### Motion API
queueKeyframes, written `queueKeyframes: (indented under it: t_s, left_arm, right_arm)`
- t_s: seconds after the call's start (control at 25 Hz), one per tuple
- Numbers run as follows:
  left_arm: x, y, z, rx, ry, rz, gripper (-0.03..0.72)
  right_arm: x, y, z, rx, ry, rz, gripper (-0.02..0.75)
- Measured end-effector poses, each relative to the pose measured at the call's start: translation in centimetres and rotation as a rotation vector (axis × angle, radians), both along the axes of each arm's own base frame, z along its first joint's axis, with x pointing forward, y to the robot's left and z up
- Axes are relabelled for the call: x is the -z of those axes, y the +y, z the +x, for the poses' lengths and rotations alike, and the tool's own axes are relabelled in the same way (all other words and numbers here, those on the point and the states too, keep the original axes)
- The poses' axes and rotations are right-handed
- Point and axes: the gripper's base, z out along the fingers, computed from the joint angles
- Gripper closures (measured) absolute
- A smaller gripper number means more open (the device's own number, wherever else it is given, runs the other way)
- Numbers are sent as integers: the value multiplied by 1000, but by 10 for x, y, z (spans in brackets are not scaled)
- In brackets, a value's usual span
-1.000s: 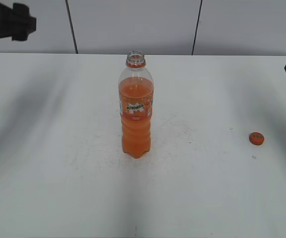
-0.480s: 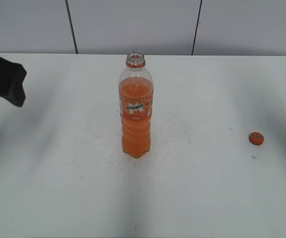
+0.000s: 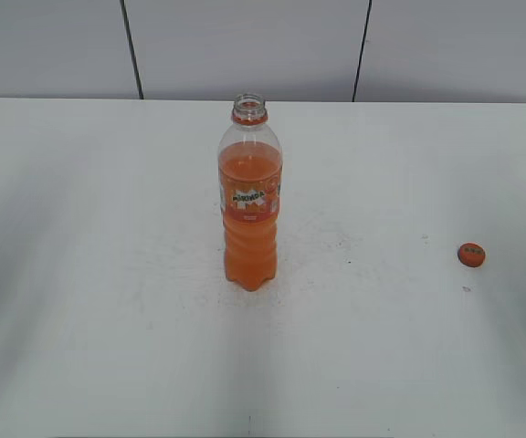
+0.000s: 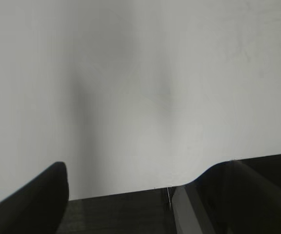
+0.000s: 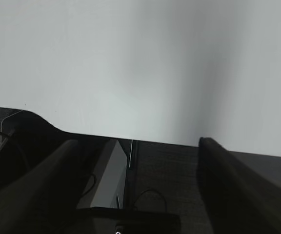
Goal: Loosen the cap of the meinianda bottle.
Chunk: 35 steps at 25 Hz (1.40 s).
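1. Two arms of mine, both in the exterior view a second ago at its upper corners, have now gone from it; the left one had dropped to the left edge half a second back and has since withdrawn altogether

2. My left pincer (image 4: 145,204) shows only two dark finger shapes low in its wrist view, spread well apart over the table's near edge, with nothing between them; my right pincer (image 5: 135,190) looks much the same, fingers wide and empty

3. The clear plastic meinianda bottle with orange drink and orange label (image 3: 249,201) stands upright near the middle of the white table (image 3: 89,274), its mouth bare above the orange neck ring

4. The small round orange screw cap (image 3: 471,255) lies flat on the table, well apart from the bottle, towards the right edge

5. My judgement: the cap is already off, so the loosening is done and the arms have pulled back to rest

6. Open room is plentiful all round the bottle; the cap sits near the right edge, so any reach there needs care not to nudge it off
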Motion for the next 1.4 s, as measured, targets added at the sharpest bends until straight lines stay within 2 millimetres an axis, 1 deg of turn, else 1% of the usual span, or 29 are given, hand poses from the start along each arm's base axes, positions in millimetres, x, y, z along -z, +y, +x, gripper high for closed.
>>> queueKeyframes:
  t_s: [0.08,0.16,0.24,0.4,0.56,0.76,0.92,1.04,1.2,1.4]
  left_arm:
    - [-11,7,-27,1,-76,-19,101]
    - [-17,14,-53,2,-149,-37,101]
    - [-26,22,-86,2,-266,-67,101]
    - [-24,33,-127,3,-409,-103,110]
    - [-12,41,-158,15,-522,-124,115]
    - [1,47,-184,31,-700,-160,118]
    - [13,49,-200,41,-812,-203,119]
    - [15,47,-203,64,-842,-238,125]
    - [15,41,-203,154,-844,-237,127]
    - [15,40,-203,180,-844,-237,127]
  right_arm:
    - [3,-2,-22,0,-25,1,182]
    - [3,-4,-44,0,-75,3,182]
    - [2,-6,-68,0,-149,10,182]
    - [6,-9,-102,0,-288,15,182]
    - [15,-12,-132,3,-446,25,182]
    - [30,-15,-159,-11,-639,27,182]
    - [31,-16,-176,-13,-795,31,182]
    - [32,-16,-177,-13,-815,31,182]
    - [34,-16,-174,-11,-827,32,182]
    - [35,-16,-173,-10,-833,29,183]
